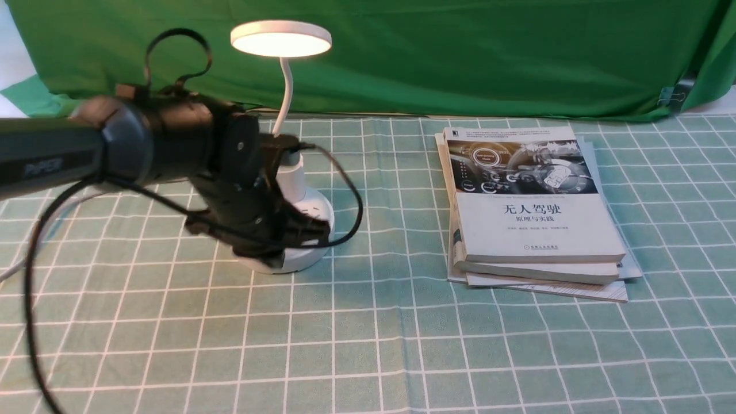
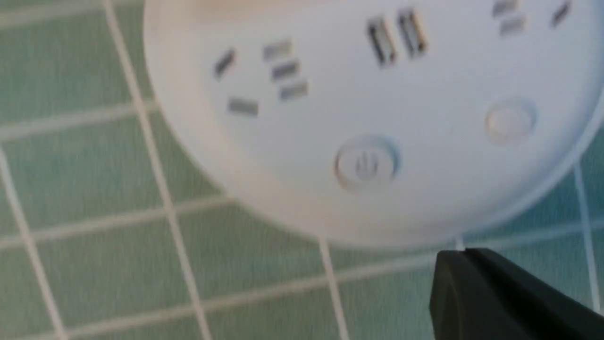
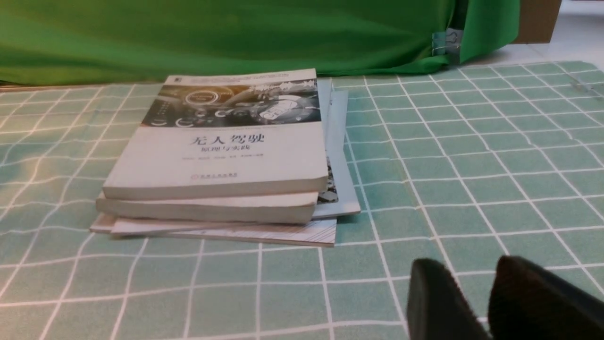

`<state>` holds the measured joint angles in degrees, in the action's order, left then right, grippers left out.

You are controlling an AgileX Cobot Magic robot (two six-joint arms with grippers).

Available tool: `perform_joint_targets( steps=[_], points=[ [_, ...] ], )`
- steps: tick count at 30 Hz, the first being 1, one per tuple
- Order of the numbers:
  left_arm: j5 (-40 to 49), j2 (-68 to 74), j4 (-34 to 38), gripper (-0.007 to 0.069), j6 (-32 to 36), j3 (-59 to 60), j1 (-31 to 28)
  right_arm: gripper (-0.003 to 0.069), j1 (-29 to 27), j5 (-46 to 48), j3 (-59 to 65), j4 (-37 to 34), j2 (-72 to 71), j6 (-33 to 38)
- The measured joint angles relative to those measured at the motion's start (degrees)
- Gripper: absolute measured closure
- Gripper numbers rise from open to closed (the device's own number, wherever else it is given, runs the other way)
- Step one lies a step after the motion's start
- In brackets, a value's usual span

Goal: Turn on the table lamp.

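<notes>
Green cloth [image 1: 402, 57] hangs behind a worktop [image 1: 356, 345] covered in checked fabric. Front view: one table lamp [image 1: 282, 40] stands upright on the worktop, its single disc head lit; the task appears achieved. One robot arm, the left arm [image 1: 190, 138], partly screens the lamp's base and cup-shaped holder [image 1: 292, 178]. To the lamp's right, well apart, lies a stack of books [image 1: 537, 224]: two thick volumes, with at least two thinner items beneath.

Left wrist view: one round base [image 2: 424, 198] carries two buttons, namely one power button [image 2: 366, 163] and one plain button [image 2: 510, 120], plus two USB-type ports [image 2: 397, 38]. The left end effector [image 2: 465, 257] appears to have its fingertips together, near the base's rim and gripping nothing. Judged by its build, the lamp is light, hard plastic and rather slippery; the gooseneck [image 1: 286, 95] should flex, and the head is the fragile part. Switching calls for no grip, only a straight press; should moving be required, hold the base or the holder, never the head.

Right wrist view: the right end effector [image 3: 472, 288] shows two fingers slightly apart, holding nothing visible, well to the lamp's right. One binder clip [image 3: 453, 38] is visible on the cloth.
</notes>
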<state>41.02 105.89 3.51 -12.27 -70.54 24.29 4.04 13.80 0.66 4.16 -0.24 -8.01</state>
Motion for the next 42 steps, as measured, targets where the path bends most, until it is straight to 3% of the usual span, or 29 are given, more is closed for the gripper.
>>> perform_joint_targets(
  steps=[11, 21, 30, 37, 40, 42],
  points=[
    [-10.44, -38.6, 13.58, 0.0623, 4.49, 30.09, 0.53, 0.042, 0.0, 0.0, 0.0, 0.0, 0.0, -0.01],
    [-11.49, -68.2, 13.66, 0.0623, 9.08, 31.31, 0.53, 0.0419, 0.0, 0.0, 0.0, 0.0, 0.0, -0.21],
    [-9.45, -78.35, 12.71, 0.0623, 9.45, 31.51, 0.53, 0.0419, 0.0, 0.0, 0.0, 0.0, 0.0, -0.24],
    [-10.13, -82.49, -1.92, 0.0623, 4.16, 34.4, 0.53, 0.0419, 0.0, 0.0, 0.0, 0.0, 0.0, -0.24],
    [-15.18, -84.81, -7.54, 0.0623, -1.41, 38.43, -0.18, 0.0418, 0.0, 0.0, 0.0, 0.0, 0.0, -0.24],
    [-27.6, -88.58, -10.08, 0.0623, -4.94, 46.73, -4.03, 0.0418, 0.0, 0.0, 0.0, 0.0, 0.0, -0.24]
  ],
)
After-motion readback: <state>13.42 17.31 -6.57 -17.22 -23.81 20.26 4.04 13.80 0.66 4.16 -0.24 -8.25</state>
